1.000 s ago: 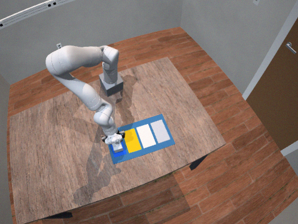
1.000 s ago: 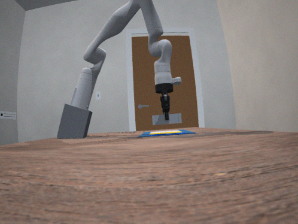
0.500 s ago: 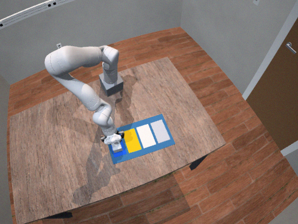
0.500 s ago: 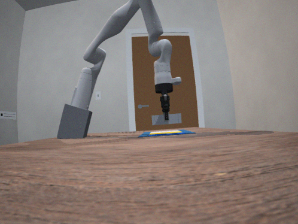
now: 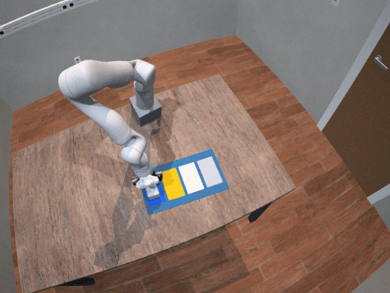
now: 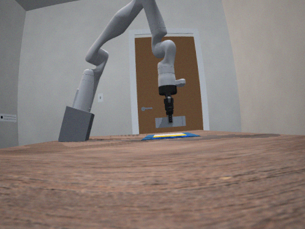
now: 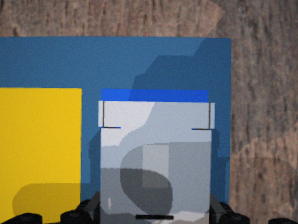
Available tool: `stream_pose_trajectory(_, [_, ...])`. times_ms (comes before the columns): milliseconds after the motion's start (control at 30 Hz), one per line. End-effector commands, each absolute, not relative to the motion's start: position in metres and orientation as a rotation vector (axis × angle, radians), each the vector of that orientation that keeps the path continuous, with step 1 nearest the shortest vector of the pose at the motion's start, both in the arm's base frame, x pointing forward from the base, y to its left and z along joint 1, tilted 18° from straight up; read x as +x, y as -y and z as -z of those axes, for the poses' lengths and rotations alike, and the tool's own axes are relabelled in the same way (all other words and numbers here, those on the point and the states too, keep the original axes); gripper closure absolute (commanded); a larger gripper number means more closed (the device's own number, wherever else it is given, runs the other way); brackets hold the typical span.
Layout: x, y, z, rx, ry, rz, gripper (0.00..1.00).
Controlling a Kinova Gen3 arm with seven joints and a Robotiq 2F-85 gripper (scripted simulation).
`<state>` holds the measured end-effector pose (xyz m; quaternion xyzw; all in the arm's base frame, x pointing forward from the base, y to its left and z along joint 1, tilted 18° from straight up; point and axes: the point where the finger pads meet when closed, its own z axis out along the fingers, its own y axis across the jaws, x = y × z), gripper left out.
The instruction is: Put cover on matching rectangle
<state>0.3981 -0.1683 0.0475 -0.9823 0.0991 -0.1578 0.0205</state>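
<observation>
The cover (image 5: 153,192) (image 7: 155,150) is a thin-walled light grey box. My gripper (image 5: 149,187) (image 6: 169,119) (image 7: 155,216) is shut on the cover and holds it a little above the dark blue mat (image 5: 197,197) (image 6: 190,135) (image 7: 150,60). The cover hangs over the bright blue rectangle (image 5: 157,200) (image 7: 154,95) at the mat's left end, hiding most of it. The yellow rectangle (image 5: 173,184) (image 6: 169,135) (image 7: 40,140) lies beside it, then the white rectangle (image 5: 191,178).
A pale grey rectangle (image 5: 209,172) fills the mat's far right end. The arm's grey base block (image 5: 146,110) (image 6: 76,123) stands on the wooden table (image 5: 70,188) behind the mat. The table's front edge runs close below the mat.
</observation>
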Motion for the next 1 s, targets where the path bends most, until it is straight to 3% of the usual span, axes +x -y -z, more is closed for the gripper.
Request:
stream_pose_trajectory(0, [0.398,0.170,-0.048,-3.050,-0.303,0.486,1.00])
stream_pose_trajectory(967, [0.403,0.167,-0.019,-3.044,-0.326,0.480,1.00])
